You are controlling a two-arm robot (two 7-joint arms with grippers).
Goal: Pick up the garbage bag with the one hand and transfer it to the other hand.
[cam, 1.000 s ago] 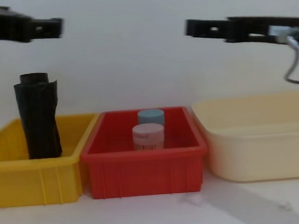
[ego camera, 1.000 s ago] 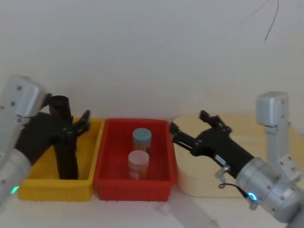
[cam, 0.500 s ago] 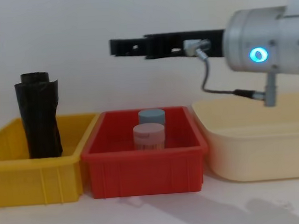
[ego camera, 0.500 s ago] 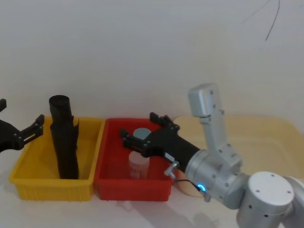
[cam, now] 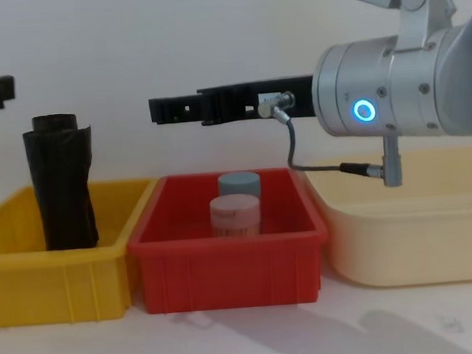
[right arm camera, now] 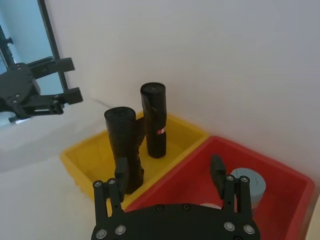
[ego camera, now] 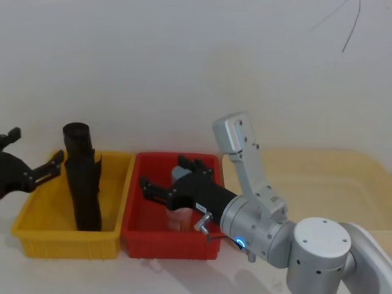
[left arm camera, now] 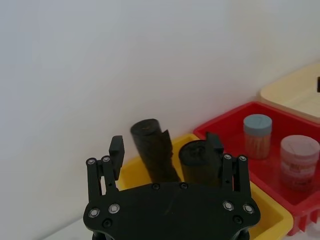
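Both arms have shifted. The left pincer (ego camera: 35,147) has moved left, away from the yellow plastic bin (ego camera: 37,240), fingers spread and empty. The garbage bag (ego camera: 82,187), a glossy black cylinder with a wrinkled loose flap, stands upright in that bin. The blue-lit right pincer (ego camera: 164,174) has swung leftward above the ribbed red bin (cam: 227,275) and its two capped jars (cam: 235,216), released.

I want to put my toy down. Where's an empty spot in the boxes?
Most room: the cream tub, bare where visible. Also the yellow bin's floor between the garbage bag and its left wall. Crowded: the red bin, two jars with the right claw open above them.
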